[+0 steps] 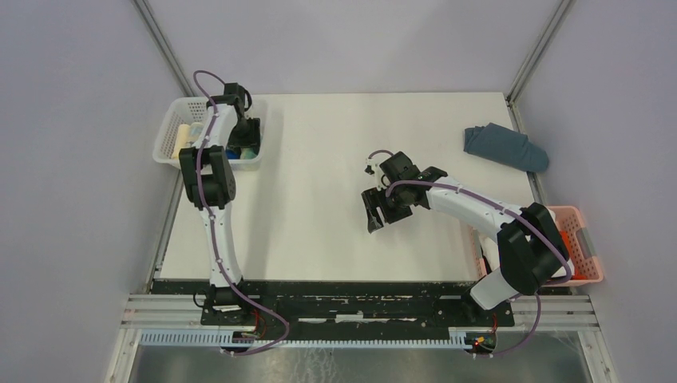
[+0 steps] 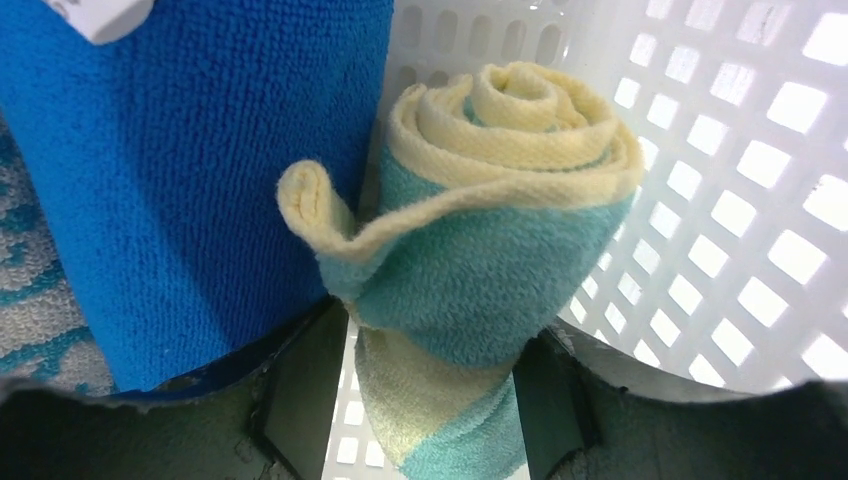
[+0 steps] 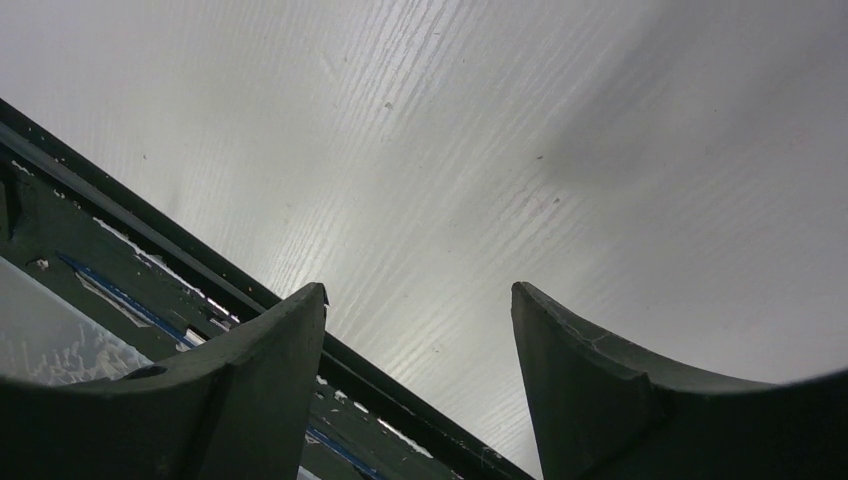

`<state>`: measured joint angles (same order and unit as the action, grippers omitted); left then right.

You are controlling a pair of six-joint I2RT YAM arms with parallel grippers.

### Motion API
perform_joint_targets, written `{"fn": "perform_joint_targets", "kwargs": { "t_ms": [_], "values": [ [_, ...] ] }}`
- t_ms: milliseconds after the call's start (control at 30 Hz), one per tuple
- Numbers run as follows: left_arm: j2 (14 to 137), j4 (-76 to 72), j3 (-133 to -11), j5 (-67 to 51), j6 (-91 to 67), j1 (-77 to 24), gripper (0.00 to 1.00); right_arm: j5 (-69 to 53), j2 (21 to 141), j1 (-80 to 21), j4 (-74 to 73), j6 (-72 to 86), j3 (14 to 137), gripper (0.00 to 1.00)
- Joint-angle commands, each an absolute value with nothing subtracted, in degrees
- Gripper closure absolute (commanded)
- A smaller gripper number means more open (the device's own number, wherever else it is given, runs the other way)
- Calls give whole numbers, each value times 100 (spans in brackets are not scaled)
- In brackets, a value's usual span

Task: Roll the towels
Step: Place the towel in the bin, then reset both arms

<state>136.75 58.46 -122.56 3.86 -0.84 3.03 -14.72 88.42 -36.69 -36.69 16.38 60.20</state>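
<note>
Left wrist view: the left gripper [image 2: 430,320] has one jaw on each side of the yellow and teal towel [image 2: 500,260]. The jaws sit right against the roll, but I cannot tell if they are pressing it or just beside it. The towel is rolled up, and its swirl end faces the camera. One loose corner flops out to the left. Just beside it on the left stands the blue towel [image 2: 200,180], also rolled, and the two touch. Both are inside the white basket [image 2: 740,200], whose wall with square holes is on the right. From above, this basket [image 1: 172,132] sits at the far left corner of the table [image 1: 319,159]. The right gripper [image 3: 418,290] has its jaws wide apart with nothing between them. Under it is the bare white table top and a black rail [image 3: 150,260] at the near edge. From above, this gripper [image 1: 377,214] hangs over the middle of the table. A grey-blue cloth [image 1: 504,146] lies bunched at the far right, well apart from it. A pink basket [image 1: 587,239] sits at the right edge.
</note>
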Motion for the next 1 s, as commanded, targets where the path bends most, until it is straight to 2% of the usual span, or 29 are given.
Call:
{"fn": "perform_joint_targets", "kwargs": {
  "t_ms": [0,500,633,800,967],
  "values": [
    [13097,6084,-12266,140,-298,311,32,-1397,8578,-3661,-3437,1680,5996,24],
    [12346,6177,-11840,161,-645,316,29,-722,8011,-3651,-3564,1397,6022,23],
    [11493,5684,-11205,74,-992,280,29,34,7638,-3615,-3564,1343,5982,21],
    [9968,5108,-10276,181,-1377,-11,28,1322,7028,-3359,-3625,1475,5938,9],
    [8077,4327,-8780,89,-1752,-237,24,2515,6380,-2969,-3779,1718,5969,0]
  ]
}}
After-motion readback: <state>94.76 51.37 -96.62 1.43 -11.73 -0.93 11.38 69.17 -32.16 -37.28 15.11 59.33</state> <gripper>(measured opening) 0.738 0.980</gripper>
